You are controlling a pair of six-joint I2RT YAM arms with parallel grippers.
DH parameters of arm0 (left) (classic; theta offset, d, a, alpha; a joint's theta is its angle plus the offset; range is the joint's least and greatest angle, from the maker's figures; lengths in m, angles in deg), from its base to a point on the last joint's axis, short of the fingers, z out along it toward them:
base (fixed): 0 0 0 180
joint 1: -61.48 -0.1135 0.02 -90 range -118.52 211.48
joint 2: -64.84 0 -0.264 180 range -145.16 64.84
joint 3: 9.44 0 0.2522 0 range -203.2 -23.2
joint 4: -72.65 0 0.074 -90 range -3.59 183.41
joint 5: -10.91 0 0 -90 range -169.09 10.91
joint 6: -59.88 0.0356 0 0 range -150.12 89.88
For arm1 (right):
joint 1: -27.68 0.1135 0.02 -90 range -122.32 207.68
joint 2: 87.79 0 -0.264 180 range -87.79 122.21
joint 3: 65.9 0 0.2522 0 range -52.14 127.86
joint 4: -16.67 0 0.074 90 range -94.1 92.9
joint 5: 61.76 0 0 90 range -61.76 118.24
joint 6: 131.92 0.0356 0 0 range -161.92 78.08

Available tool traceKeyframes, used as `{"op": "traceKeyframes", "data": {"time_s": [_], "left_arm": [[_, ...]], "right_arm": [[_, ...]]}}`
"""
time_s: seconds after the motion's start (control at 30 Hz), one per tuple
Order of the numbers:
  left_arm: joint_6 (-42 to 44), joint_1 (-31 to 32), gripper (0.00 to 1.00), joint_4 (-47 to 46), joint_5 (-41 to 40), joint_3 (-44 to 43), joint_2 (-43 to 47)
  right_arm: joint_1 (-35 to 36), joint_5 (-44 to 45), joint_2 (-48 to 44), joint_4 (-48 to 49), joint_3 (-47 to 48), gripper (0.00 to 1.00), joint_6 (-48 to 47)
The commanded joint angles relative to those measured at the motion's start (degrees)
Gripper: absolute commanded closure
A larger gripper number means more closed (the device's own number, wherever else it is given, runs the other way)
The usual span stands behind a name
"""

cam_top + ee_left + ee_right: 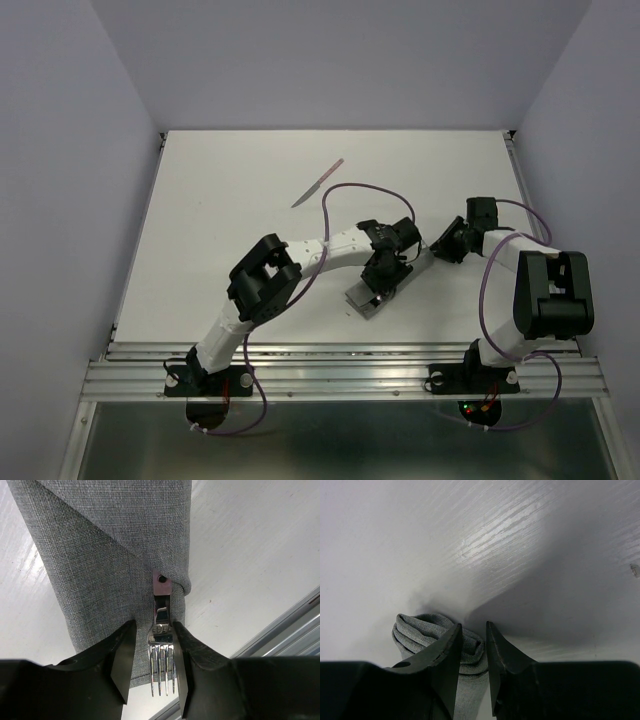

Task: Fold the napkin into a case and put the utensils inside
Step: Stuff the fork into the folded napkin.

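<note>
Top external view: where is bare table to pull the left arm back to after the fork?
Bare: the white table left of the pink-handled knife and left arm, and the far-right corner beyond the right gripper. Crowded: near centre, where the left gripper and silver fork meet the folded grey cloth case, whose end the right gripper pinches.

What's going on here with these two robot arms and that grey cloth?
The arms are packing cutlery into a folded grey napkin. The right gripper pinches one end of the napkin. The left gripper straddles the fork, whose handle is tucked under a fold with the tines sticking out; whether it actually grips is unclear. The knife lies farther back on the table, untouched.
</note>
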Motion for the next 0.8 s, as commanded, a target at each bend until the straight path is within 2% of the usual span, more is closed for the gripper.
{"op": "traceKeyframes", "data": {"time_s": [0.0,0.1,0.23,0.53,0.77], "left_arm": [[0.9,0.0,0.56,-0.9,0.7,1.0,3.6],[0.8,-0.1,0.58,-1.6,1.0,1.5,3.7],[0.7,0.0,0.69,-1.4,1.1,0.3,2.9],[1.0,0.0,0.85,-0.2,1.1,-2.4,1.6],[1.4,0.0,0.87,-0.3,1.3,-4.3,-0.1]], "right_arm": [[-0.1,1.7,0.7,-4.5,0.2,0.68,-0.4],[-0.1,2.0,0.7,-4.6,0.1,0.67,-0.3],[-0.1,2.1,0.7,-4.8,0.0,0.67,-0.1],[-0.1,1.6,0.6,-4.7,-0.8,0.67,-0.3],[-0.1,1.5,0.5,-5.0,-0.8,0.67,-0.5]]}}
